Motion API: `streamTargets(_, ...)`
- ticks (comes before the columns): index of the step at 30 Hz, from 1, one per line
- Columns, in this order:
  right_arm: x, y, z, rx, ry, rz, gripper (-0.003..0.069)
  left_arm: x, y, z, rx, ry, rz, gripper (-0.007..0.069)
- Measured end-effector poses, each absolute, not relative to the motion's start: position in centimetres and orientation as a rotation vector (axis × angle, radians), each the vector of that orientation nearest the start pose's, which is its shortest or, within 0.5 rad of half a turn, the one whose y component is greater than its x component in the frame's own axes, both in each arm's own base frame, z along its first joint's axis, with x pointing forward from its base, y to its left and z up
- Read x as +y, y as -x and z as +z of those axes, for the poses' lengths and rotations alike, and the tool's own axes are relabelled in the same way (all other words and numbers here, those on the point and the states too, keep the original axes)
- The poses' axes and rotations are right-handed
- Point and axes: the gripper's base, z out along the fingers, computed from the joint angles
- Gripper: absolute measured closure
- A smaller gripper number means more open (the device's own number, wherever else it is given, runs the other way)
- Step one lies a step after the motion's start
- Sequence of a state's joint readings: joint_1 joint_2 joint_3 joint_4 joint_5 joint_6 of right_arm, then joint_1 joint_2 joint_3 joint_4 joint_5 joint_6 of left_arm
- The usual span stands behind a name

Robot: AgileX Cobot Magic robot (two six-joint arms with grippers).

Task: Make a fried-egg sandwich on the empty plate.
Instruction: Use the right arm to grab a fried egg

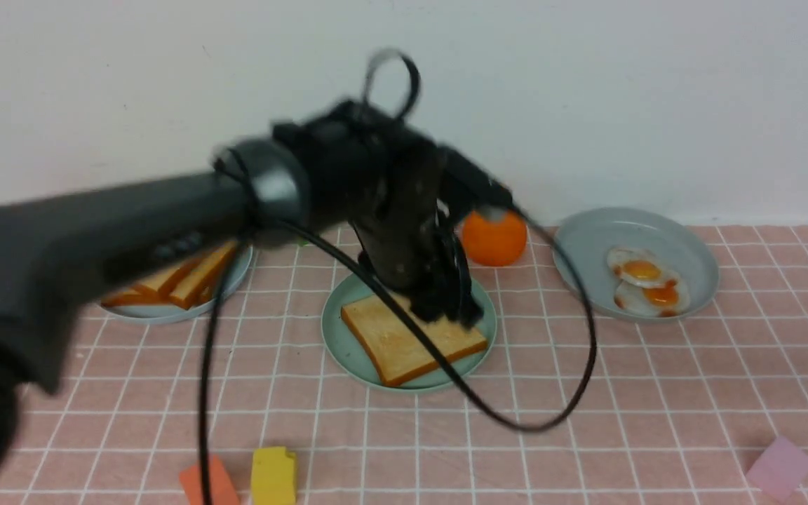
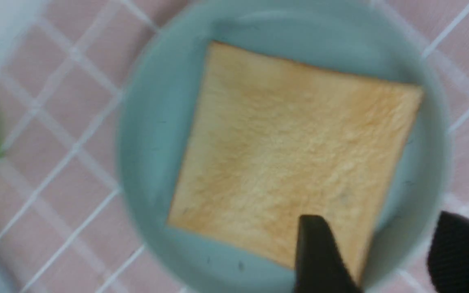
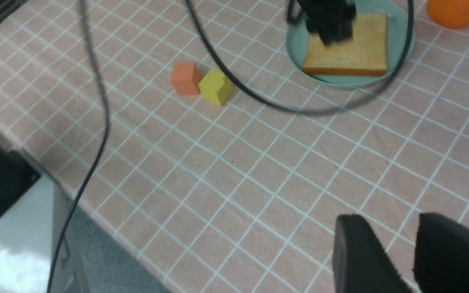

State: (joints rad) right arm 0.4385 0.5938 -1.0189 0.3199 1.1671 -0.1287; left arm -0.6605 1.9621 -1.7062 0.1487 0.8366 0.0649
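Over the mint-green plate [image 1: 337,337] at the middle of the table [image 1: 656,393], the left gripper [image 1: 446,308] is seen pointing down, its image blurred. In the left wrist view its black, ribbed fingers [image 2: 320,256] are spread wide with nothing gripped. One is placed over a corner of the toast slice [image 2: 295,150] and the other over the plate rim; contact cannot be told.

The toast slice [image 1: 411,340] is laid flat in the plate: square, golden-brown, porous on top, with a darker crust. No egg is seen on it. The plate is round, matte and low-rimmed, with tiny dark specks.

The right gripper [image 3: 397,228] is held above bare table, well apart from the plate. Its black fingers [image 3: 360,252] are set with a narrow gap and nothing between them.

Two glossy fried eggs [image 1: 646,280], white with orange yolks, are seen in a grey-blue plate [image 1: 586,245] on the right. More toast slices [image 1: 186,277] are piled in a pale blue plate [image 1: 158,312] on the left. A round orange [image 1: 493,238] is behind the middle plate. An orange block [image 1: 207,484] and a yellow block [image 1: 273,477] are close together at the near edge, and a pink block [image 1: 781,466] lies near right. The table is covered with pink cloth gridded in white.
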Motion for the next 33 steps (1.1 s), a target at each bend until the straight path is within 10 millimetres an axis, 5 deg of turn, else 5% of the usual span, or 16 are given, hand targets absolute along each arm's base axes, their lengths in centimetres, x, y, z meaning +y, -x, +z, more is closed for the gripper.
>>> streamTargets(3,5.5,-7.0,39.9,2.198,0.578,0.5,0.0421,-25.4,-32.4,34.1,2.287,-0.856,-0.146,0.0447)
streamTargets(6,6.6,-11.5,38.6,2.274,0.575,0.352,0.0421,-23.0,-26.9,41.1,2.156,-0.776,-0.314,0.0624)
streamTargets(11,8.2,-18.2,35.7,2.358,0.641,0.11,0.0421,-18.5,-19.2,44.7,2.06,-0.743,-0.503,0.0638)
streamTargets(23,7.1,-34.7,30.4,2.567,0.622,-0.074,0.0421,-6.9,-6.8,39.7,1.817,-0.61,-0.653,0.0638)
streamTargets(33,8.8,-43.5,24.5,2.639,0.829,-0.106,0.0341,-5.4,-5.4,39.1,1.69,-0.558,-0.67,0.0638)
